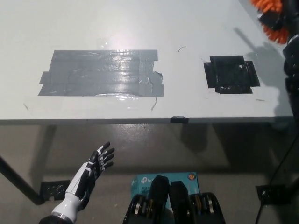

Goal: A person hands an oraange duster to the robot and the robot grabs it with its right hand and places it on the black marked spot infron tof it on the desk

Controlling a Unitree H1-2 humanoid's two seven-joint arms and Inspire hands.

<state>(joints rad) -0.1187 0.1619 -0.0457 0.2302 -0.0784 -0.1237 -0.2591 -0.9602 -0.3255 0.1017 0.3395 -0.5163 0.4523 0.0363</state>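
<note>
- Duster [271, 14], orange and bristly, sits at the top right corner of the view, partly cut off by the frame edge; only patches of its bristles show, above and to the left of the black right arm.
- The right hand [283, 18] is mostly out of frame at that corner; dark parts of it lie against the orange bristles, but I cannot tell whether its fingers are closed on the duster.
- The black marked spot [231, 74] lies on the desk [140, 23] below and to the left of the right hand, well apart from the duster, with nothing on it.
- The right arm [292, 70] runs down the right edge, just beside the spot's right side.
- A large patch of grey tape [103, 73] lies far to the left of the right hand, on the desk's middle.
- The white left hand [91, 175] rests below the desk's front edge at lower left, fingers spread and holding nothing.
- A teal box [142, 182] lies on the floor to the right of the left hand.
</note>
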